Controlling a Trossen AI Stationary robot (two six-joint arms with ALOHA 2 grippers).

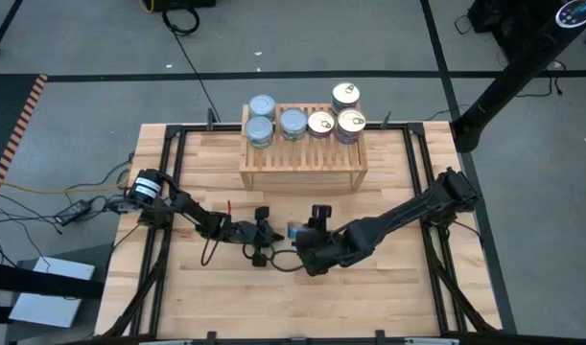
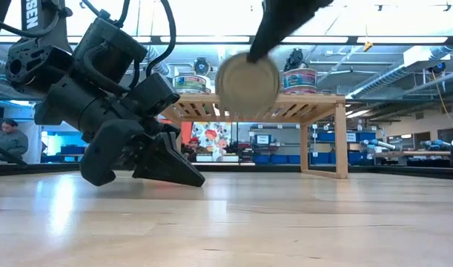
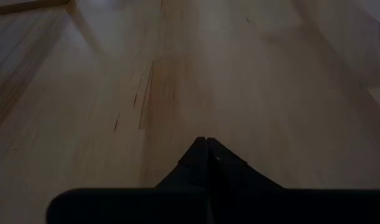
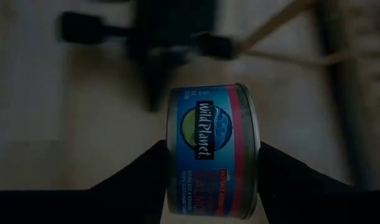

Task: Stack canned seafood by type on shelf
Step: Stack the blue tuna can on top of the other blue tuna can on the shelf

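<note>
Blue-labelled tin (image 4: 213,155), silvery lid sideways, sits between right gripper (image 4: 209,177) fingers; left gripper (image 3: 206,146) fingers pressed together.

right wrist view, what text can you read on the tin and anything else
"Wild Planet": on the blue label of the round metal tin gripped between the right gripper fingers.
Smaller lines on that label: too small to read.
Labels of the tins on the light wooden shelf: too small to read.
</note>
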